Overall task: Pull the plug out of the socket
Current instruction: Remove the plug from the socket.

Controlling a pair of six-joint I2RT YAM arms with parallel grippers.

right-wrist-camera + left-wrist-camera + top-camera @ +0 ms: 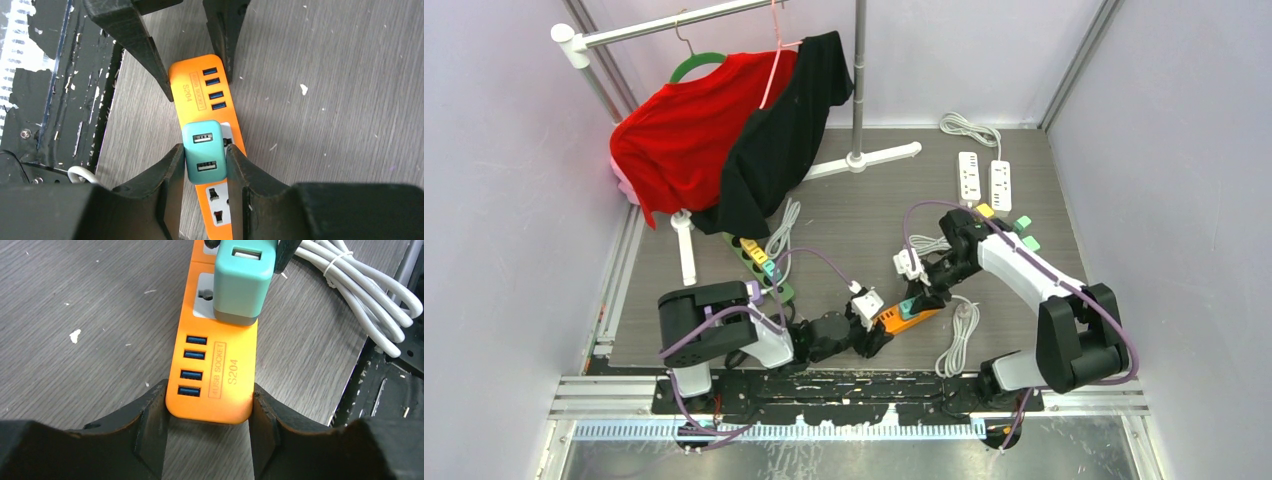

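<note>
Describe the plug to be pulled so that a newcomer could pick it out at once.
On the grey wood-grain table, find the flat orange plastic power strip near the middle of its front edge. The boxy teal plastic charger plug stands in the socket next to its four blue USB ports; unlike the other plugs, it has black jaws closed on its sides.

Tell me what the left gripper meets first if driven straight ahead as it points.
The left gripper is clamped on the end of the orange power strip, which lies along that line. Next would likely come the teal plug seated in it, held by the right gripper.
</note>
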